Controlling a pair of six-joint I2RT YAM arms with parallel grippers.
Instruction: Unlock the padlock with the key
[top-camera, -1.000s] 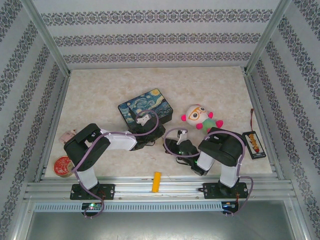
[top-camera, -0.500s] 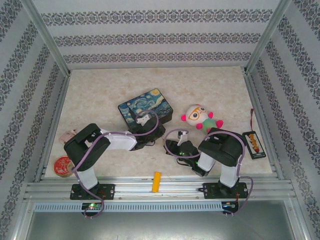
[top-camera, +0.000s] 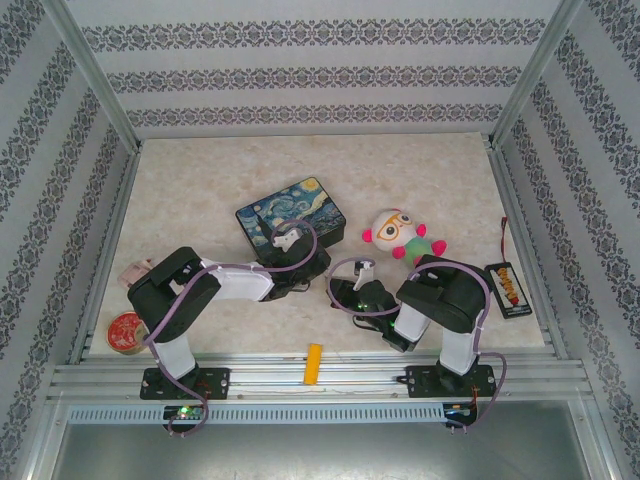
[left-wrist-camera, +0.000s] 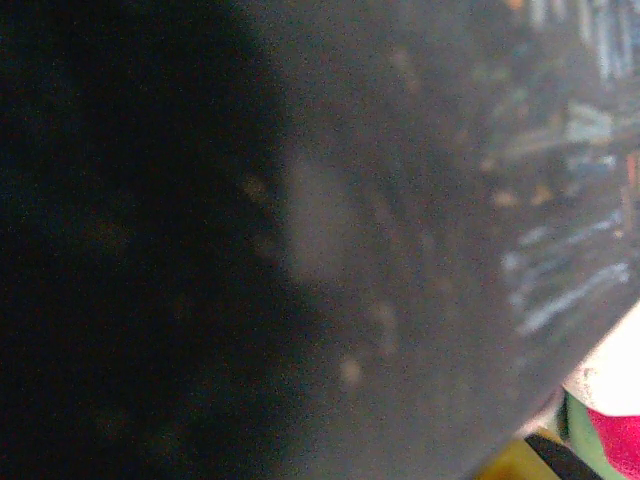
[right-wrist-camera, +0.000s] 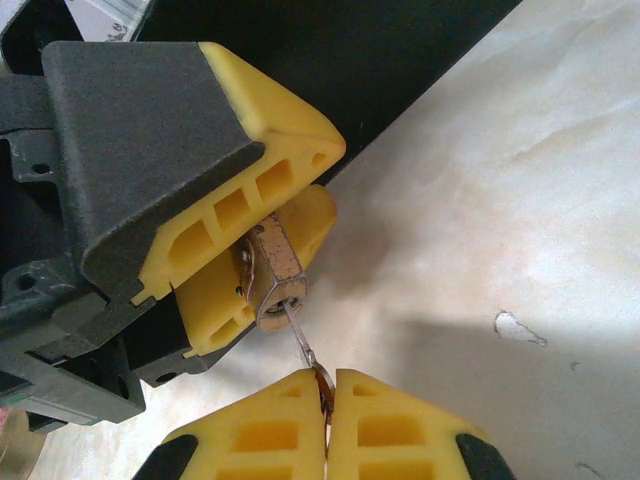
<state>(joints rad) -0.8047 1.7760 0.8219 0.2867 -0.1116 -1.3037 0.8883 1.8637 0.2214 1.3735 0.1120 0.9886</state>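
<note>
A: Straight to the right wrist view. At the bottom edge, the right gripper (right-wrist-camera: 327, 385), pressed fully together, pinching the key (right-wrist-camera: 300, 335) by its head.
B: And the far end of that key?
A: Tip up against the end face of the padlock (right-wrist-camera: 272, 272), right at the keyhole. Hard to tell how deep.
B: Padlock itself?
A: Caught in the left gripper (right-wrist-camera: 318, 182), narrowed right down onto the brass body, over the pale table (right-wrist-camera: 520, 200).
B: From above?
A: Both grippers nose to nose at mid-table, just in front of the starry-night tin (top-camera: 292, 213). Off to the right, the plush toy (top-camera: 398, 233). Near the table's front edge, the orange-yellow block (top-camera: 314, 363), well apart from the action.
B: Left wrist view?
A: Dark and blurred, blue streaks at the right edge, too soft to read.
</note>
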